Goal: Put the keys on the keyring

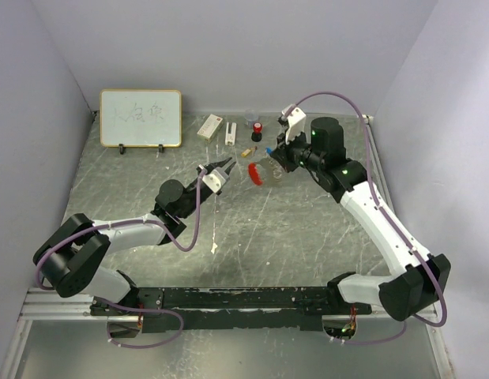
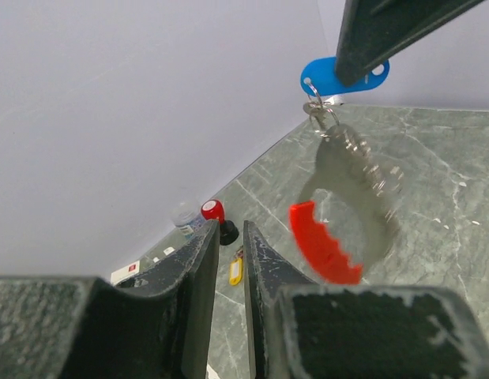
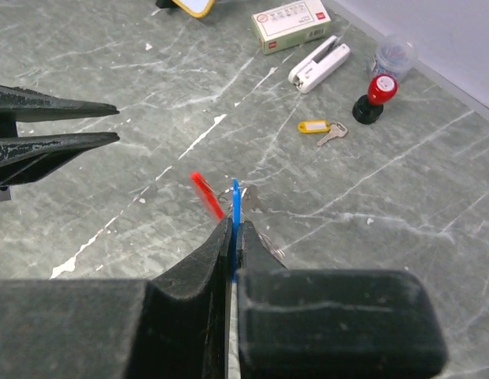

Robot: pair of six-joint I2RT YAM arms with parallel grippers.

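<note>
1. Grey marbled table (image 1: 307, 229) lies under both your arms, with pale walls around it.
2. Your right gripper (image 3: 233, 227) is clenched on the blue key (image 2: 323, 79) and holds it up off the table.
3. Your left gripper (image 2: 232, 229) hovers near it, its jaws narrowly parted and grasping nothing.
4. Your keyring (image 2: 362, 154) dangles from the blue key, blurred, with its red tag (image 2: 323, 245) lowest.
5. Your yellow key (image 3: 313, 126) lies flat on the table beside the red-and-black stamp (image 3: 374, 99).
</note>
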